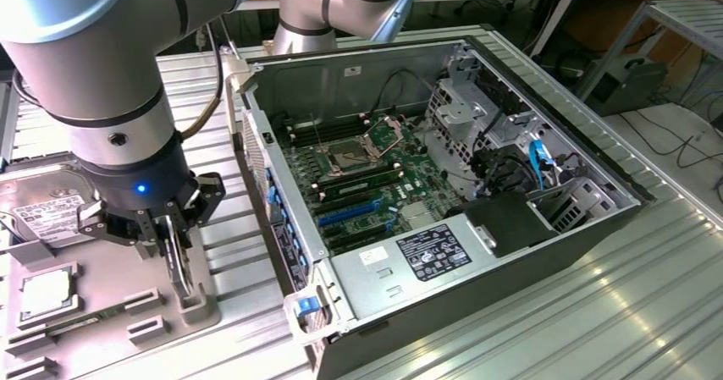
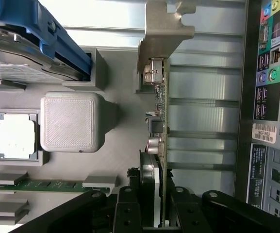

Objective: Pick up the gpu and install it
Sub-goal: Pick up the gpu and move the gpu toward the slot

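The gpu [image 2: 160, 111] is a thin dark card seen edge-on, its silvery bracket [image 2: 161, 29] at the far end. My gripper [image 2: 153, 199] is shut on it, one black finger on each face of the card. In the exterior view the gripper [image 1: 169, 245] hangs over the grey parts tray [image 1: 102, 312] at that view's left, and the gpu [image 1: 179, 270] stands on edge between its fingers, reaching down to a tray block. Whether the card has left its slot in the tray I cannot tell. The open computer case [image 1: 452, 185] lies to the exterior view's right, with blue expansion slots [image 1: 350, 215] on its motherboard.
On the tray sit a silver hard drive [image 1: 51, 215] with a blue clip [image 2: 57, 34], a square CPU chip [image 2: 16, 136] and a green memory stick [image 2: 47, 184]. The case's rear port panel [image 2: 271, 63] is across a strip of tabletop from the card. Ribbed metal tabletop [image 1: 587, 312] surrounds everything.
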`<state>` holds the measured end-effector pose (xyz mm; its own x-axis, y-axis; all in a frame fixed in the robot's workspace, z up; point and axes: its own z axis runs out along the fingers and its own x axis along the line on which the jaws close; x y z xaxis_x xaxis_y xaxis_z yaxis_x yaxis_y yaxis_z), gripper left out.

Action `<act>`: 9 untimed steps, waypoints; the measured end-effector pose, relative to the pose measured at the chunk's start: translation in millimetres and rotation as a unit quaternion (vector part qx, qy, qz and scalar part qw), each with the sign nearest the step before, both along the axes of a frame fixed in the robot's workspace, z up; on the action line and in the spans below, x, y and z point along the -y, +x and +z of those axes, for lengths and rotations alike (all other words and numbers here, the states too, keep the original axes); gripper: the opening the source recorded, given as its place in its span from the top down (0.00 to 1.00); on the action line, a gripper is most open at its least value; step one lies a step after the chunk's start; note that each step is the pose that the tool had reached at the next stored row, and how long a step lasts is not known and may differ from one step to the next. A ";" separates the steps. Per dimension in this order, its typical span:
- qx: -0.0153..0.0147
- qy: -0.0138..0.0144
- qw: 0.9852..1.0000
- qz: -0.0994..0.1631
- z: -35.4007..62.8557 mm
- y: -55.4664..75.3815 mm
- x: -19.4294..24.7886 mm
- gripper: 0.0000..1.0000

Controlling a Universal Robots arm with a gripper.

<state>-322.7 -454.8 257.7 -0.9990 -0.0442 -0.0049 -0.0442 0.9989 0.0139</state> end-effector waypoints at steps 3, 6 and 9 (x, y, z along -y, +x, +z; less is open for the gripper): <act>0.000 0.000 1.000 0.000 2.1 0.0 0.1 0.72; 0.000 0.000 1.000 0.000 2.9 0.0 0.2 0.72; 0.000 0.000 1.000 0.000 4.6 0.0 0.2 0.72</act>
<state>-322.7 -455.1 262.3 -0.9990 -0.0442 -0.0047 -0.0443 0.9989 0.0140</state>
